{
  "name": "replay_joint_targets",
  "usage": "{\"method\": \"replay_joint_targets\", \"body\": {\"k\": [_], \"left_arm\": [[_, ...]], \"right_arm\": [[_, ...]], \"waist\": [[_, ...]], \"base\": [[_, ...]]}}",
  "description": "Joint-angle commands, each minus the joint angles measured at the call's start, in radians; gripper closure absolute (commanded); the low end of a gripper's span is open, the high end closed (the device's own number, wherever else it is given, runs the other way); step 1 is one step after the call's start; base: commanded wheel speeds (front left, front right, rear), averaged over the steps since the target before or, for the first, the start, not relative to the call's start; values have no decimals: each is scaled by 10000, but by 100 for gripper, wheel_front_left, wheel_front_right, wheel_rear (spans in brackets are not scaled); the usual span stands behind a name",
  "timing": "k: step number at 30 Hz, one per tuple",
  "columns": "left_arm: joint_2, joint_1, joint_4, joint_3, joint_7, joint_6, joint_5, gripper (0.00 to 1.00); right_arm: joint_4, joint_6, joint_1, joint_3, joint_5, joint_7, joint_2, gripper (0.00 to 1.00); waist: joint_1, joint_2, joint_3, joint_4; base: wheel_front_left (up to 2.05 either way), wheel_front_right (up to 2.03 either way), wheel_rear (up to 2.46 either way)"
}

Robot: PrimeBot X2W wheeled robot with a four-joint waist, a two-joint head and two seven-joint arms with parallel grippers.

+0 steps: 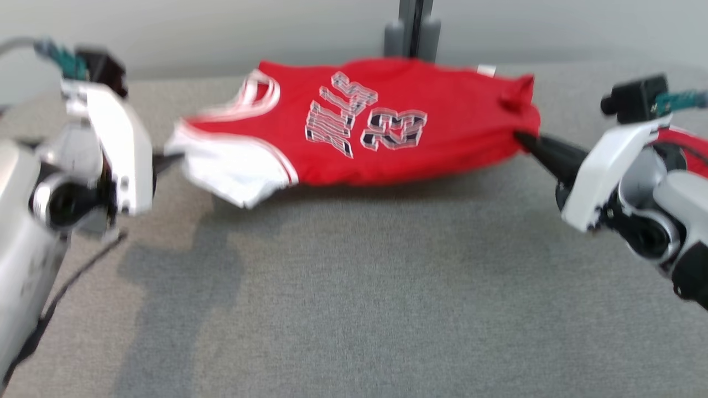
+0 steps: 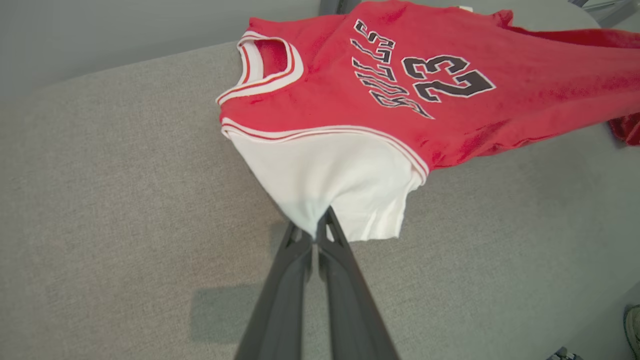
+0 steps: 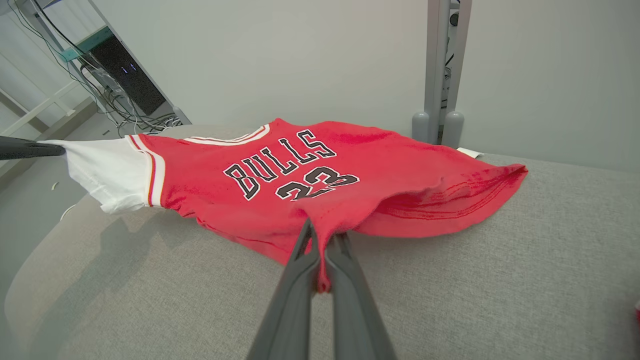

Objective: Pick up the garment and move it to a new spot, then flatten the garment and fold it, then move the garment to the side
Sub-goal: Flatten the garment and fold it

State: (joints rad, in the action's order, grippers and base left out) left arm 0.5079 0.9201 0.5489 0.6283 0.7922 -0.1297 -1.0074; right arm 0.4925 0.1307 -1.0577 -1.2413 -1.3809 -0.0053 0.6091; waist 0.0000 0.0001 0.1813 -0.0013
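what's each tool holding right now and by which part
Both hold the red jersey. The left tool pinches the edge of its white sleeve; the right tool pinches red cloth near the bottom hem.

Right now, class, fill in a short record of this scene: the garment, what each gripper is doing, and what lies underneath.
Garment: red jersey with a white sleeve, BULLS 23 print facing up
Left gripper: shut on the white sleeve's edge
Right gripper: shut on red fabric at the opposite end
Garment state: stretched between the two grippers, near edge raised, shadow beneath it
Surface: grey fabric-covered table
Fold: not yet made
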Motion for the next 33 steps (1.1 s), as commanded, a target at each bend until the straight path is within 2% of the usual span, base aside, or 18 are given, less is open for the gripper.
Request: {"method": "replay_joint_targets", "body": {"k": [1,3,4,5,7,13,17,22,27,33], "left_arm": [[292,-684,-547,55,402,22,-302,100],[438,-1031,-895,86,638,91,-448,100],[764,-1684,-1638,135,1120,255,-795,100],[764,-1684,-1638,135,1120,255,-795,100],[1147,-2336,-2428,210,1602,459,-1040,100],[2196,-4179,-5077,316,2907,1269,-2169,100],[2804,-5192,-6581,304,3272,1868,-2663,100],[3500,-6195,-7850,368,3643,2380,-3119,100],[3880,-6740,-8569,310,3743,2707,-3404,100],[3919,-6734,-8877,198,3787,2941,-3536,100]], "right_arm": [[-135,1,469,-141,-110,290,165,100],[-171,1,678,-195,-118,450,259,100],[-299,1,1082,-243,-237,783,436,100],[-299,1,1082,-243,-237,783,436,100],[-462,1,1556,-295,-430,1132,585,100],[-1032,1,2935,-362,-622,2258,1223,100],[-1511,1,3593,-386,-693,2769,1783,100],[-2342,1,4324,-383,-643,3480,2568,100],[-2738,1,4733,-380,-746,3847,3071,100],[-2873,1,4916,-85,-821,3679,3103,100]], "waist": [[0,-1,-768,-29],[0,-1,-886,-9],[0,-1,-1082,37],[0,-1,-1082,37],[0,-1,-1302,79],[0,-1,-1828,134],[0,-1,-1919,155],[0,-1,-1932,118],[0,-1,-1929,27],[0,-1,-1883,-76]], "base": [[0,0,0],[0,0,0],[0,0,0],[0,0,0],[0,0,0],[0,0,0],[0,0,0],[0,0,0],[0,0,0],[0,0,0]]}}
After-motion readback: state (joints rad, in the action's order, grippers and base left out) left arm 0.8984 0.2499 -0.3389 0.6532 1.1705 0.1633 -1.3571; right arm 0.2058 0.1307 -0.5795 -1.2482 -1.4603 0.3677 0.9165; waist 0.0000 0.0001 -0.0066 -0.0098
